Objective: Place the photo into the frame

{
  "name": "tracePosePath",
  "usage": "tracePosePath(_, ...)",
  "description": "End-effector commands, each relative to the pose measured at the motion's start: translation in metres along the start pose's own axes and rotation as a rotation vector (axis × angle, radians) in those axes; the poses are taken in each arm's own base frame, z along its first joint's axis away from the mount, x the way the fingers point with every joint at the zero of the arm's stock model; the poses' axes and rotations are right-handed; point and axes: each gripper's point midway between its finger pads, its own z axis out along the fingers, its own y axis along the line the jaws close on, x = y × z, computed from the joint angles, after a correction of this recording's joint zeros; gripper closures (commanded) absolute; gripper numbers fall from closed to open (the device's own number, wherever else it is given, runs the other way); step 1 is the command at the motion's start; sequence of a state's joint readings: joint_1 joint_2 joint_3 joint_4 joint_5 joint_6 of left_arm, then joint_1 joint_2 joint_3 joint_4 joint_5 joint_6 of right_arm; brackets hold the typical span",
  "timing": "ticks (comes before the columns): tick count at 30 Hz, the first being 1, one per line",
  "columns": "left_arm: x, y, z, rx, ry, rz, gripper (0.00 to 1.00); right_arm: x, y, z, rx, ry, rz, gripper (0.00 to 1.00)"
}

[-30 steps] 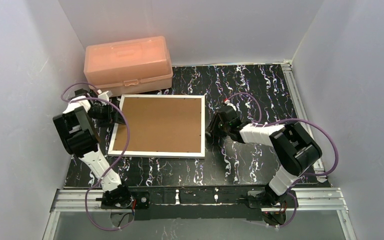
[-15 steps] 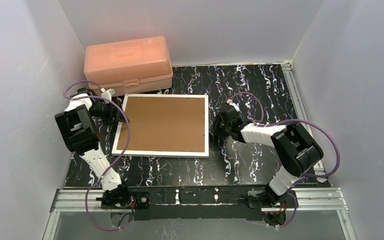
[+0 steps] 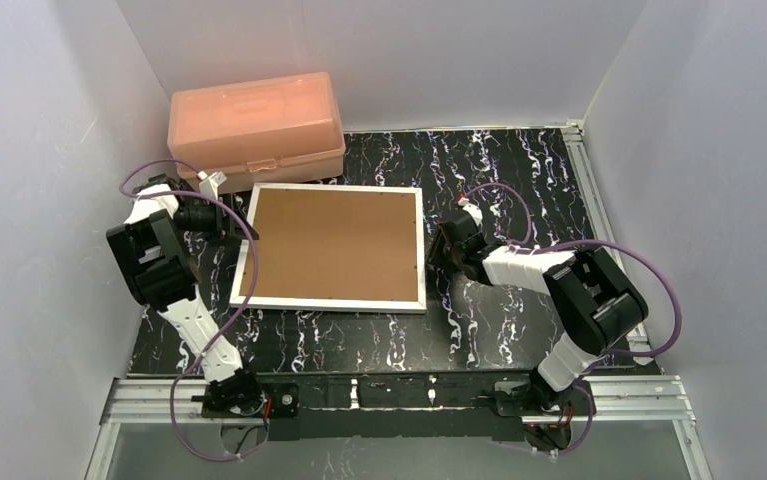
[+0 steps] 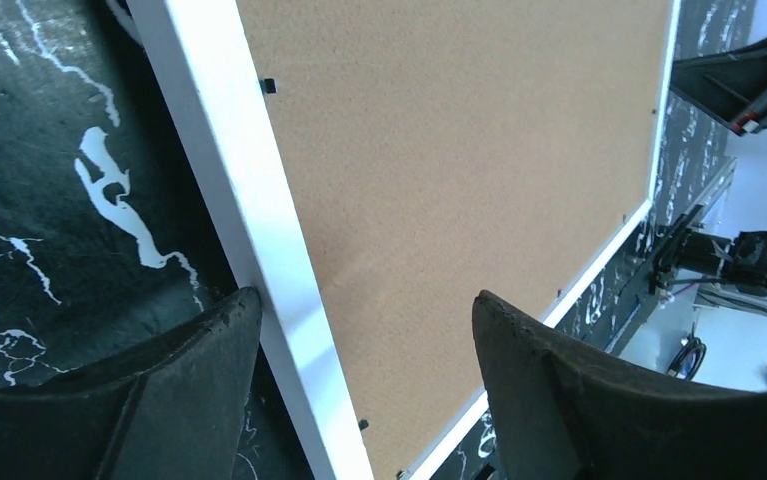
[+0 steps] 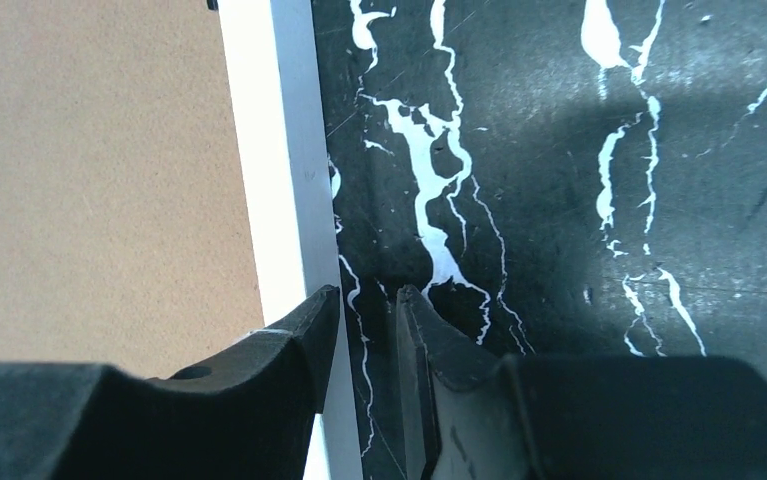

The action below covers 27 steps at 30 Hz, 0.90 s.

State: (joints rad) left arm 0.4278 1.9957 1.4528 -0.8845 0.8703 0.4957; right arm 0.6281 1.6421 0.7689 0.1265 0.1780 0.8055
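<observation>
The frame (image 3: 327, 301) lies face down mid-table, its white rail around a brown backing board (image 3: 334, 243). The photo is hidden. My left gripper (image 3: 223, 215) is at the frame's left side. In the left wrist view it (image 4: 364, 305) stands open and wide astride the white rail (image 4: 229, 180), one fingertip against the outer edge, the other over the board (image 4: 459, 150). My right gripper (image 3: 438, 252) is at the frame's right side. In the right wrist view its jaws (image 5: 366, 300) stand a narrow gap apart, one finger above the rail (image 5: 274, 150), the other over bare table, nothing clamped.
A salmon-pink plastic box (image 3: 256, 128) stands at the back left, close to the frame's far left corner. White walls close in the left, back and right. The table top (image 3: 519, 170) is black marble-patterned. A metal rail (image 3: 399, 395) runs along the near edge by the arm bases.
The frame has slid to the right and slightly away. My left gripper followed it and narrowed its jaws a little. My right gripper backed off to the right alongside the frame's edge.
</observation>
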Motion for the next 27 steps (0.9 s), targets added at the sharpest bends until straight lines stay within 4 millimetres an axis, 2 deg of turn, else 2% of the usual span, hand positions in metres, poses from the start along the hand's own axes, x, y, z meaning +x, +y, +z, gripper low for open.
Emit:
tracePosePath(1,-0.019,-0.147,-0.023,0.533,-0.076,-0.191,0.29,0.077,-0.011,-0.004,-0.004,0.27,-0.014,0.59)
tracePosePath(5,-0.025,-0.175,-0.041,0.581,-0.103,-0.156,0.3,0.076,-0.009,-0.002,-0.008,0.267,-0.011,0.59)
tracePosePath(12,-0.028,-0.202,-0.056,0.637,-0.116,-0.14,0.3,0.077,-0.009,0.001,-0.005,0.269,-0.004,0.57)
tracePosePath(15,-0.03,-0.203,-0.053,0.658,-0.117,-0.163,0.32,0.083,-0.008,0.001,-0.016,0.293,0.004,0.57)
tracePosePath(19,-0.024,-0.215,-0.048,0.671,-0.095,-0.129,0.33,0.086,-0.012,-0.001,-0.012,0.299,0.014,0.57)
tracePosePath(23,-0.018,-0.212,-0.046,0.649,-0.069,-0.11,0.33,0.086,-0.015,-0.002,0.007,0.298,0.009,0.56)
tracePosePath(25,-0.01,-0.21,-0.049,0.6,-0.042,-0.05,0.31,0.08,-0.02,-0.005,0.035,0.273,-0.004,0.5)
tracePosePath(27,-0.007,-0.197,-0.054,0.502,-0.016,-0.011,0.29,0.068,-0.019,-0.011,0.047,0.226,-0.023,0.43)
